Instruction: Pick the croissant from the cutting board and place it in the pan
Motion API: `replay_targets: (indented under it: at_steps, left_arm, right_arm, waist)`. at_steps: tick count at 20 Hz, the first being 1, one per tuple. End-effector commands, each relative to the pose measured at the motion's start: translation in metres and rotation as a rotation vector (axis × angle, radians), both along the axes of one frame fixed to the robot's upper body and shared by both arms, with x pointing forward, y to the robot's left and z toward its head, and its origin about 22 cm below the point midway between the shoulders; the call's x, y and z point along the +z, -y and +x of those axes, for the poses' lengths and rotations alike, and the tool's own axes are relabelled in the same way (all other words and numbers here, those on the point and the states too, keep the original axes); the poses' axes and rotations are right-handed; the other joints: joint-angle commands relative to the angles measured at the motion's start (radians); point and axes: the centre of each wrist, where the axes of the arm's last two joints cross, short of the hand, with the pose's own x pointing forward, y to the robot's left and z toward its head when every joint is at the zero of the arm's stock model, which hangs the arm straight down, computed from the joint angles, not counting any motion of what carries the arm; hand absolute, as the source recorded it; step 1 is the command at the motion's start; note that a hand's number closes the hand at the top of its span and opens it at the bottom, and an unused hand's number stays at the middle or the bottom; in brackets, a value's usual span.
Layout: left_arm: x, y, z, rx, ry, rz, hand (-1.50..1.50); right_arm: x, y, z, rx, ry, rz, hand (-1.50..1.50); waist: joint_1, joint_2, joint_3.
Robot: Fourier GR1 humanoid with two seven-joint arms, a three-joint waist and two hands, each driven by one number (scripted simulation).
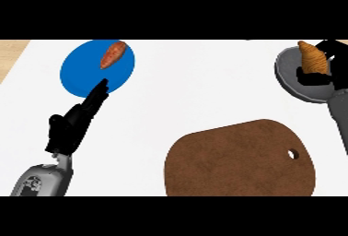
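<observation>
The brown croissant (313,57) stands upright over the grey pan (293,82) at the far right, with my right hand (327,65) curled round it from the right side. The fingers hide the croissant's lower part, so I cannot tell whether it touches the pan's floor. The brown cutting board (238,159), with a small hole near its right edge, lies bare at the lower middle. My left hand (73,122) rests at the left with straight fingers pointing up and right, the fingertips just reaching the blue plate's lower edge.
A blue plate (81,73) at the upper left carries an orange sweet potato (113,54). The white counter top ends at a wooden strip (10,53) along the far left.
</observation>
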Motion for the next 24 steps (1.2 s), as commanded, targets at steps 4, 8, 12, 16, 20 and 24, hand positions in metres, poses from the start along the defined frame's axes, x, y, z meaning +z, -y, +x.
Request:
replay_targets:
  at_steps: [4,8,12,16,20,24]
  left_arm:
    - [0.007,-0.02,-0.004,0.003,0.024,0.013,0.0]
    - [-0.002,-0.002,0.002,-0.013,0.022,-0.007,0.0]
    - [0.007,0.014,0.007,-0.039,0.048,-0.012,0.0]
    - [0.004,0.016,0.007,-0.034,0.048,-0.014,0.0]
    - [-0.001,0.017,0.006,-0.048,0.037,-0.019,0.0]
    - [0.004,0.001,0.003,-0.041,0.033,-0.002,0.0]
  right_arm:
    - [-0.011,0.025,0.001,-0.005,0.012,-0.013,1.5]
    - [-0.027,0.045,-0.014,-0.184,-0.292,0.08,-1.5]
    - [-0.026,0.03,-0.003,-0.111,-0.302,0.14,-1.5]
    - [-0.016,0.053,-0.012,-0.071,-0.21,0.247,-1.5]
    - [-0.002,0.059,-0.009,-0.032,-0.06,0.38,-1.5]
    - [0.0,0.06,-0.008,0.009,0.093,0.562,-1.5]
  waist:
    - [0.007,0.003,0.0]
    - [0.033,0.02,0.0]
    - [0.043,0.023,0.003]
    - [0.043,0.028,0.007]
    - [0.046,0.033,0.009]
    - [0.049,0.025,0.008]
